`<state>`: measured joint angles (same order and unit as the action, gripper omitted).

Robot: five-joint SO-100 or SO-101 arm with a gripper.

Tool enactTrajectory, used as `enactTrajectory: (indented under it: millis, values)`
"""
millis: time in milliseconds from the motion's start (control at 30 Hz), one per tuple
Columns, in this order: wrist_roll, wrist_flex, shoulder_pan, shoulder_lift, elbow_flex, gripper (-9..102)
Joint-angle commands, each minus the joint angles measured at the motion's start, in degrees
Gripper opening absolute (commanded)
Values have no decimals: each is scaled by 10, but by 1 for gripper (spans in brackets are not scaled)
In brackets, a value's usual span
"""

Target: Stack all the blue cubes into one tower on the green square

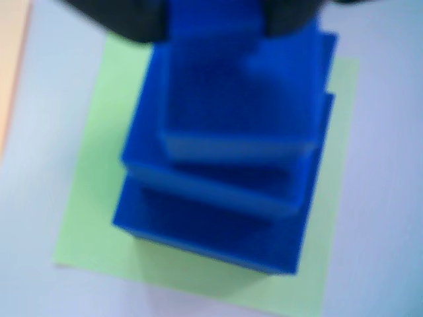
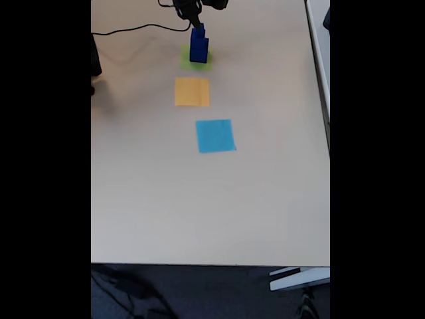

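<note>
In the wrist view a tower of blue cubes stands on the green square, largest at the bottom and smaller ones above, each a little askew. The smallest blue cube sits on top, between the dark fingers of my gripper, which press against its two sides. The picture is blurred. In the fixed view the tower rises from the green square at the far end of the table, with my gripper right over its top.
An orange paper square lies just in front of the green one, and a light blue paper square lies nearer still. A black cable runs across the far left of the beige table.
</note>
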<state>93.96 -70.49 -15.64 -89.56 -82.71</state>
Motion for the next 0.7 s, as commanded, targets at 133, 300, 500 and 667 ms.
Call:
enactTrajectory:
  millis: [133,300,500,667]
  values:
    - [-7,-3,-2,0,47,0]
    - [-8,-3,-4,9,61,1]
    - [-6,-3,-6,13,64,0]
    - [-7,-3,-9,17,64,0]
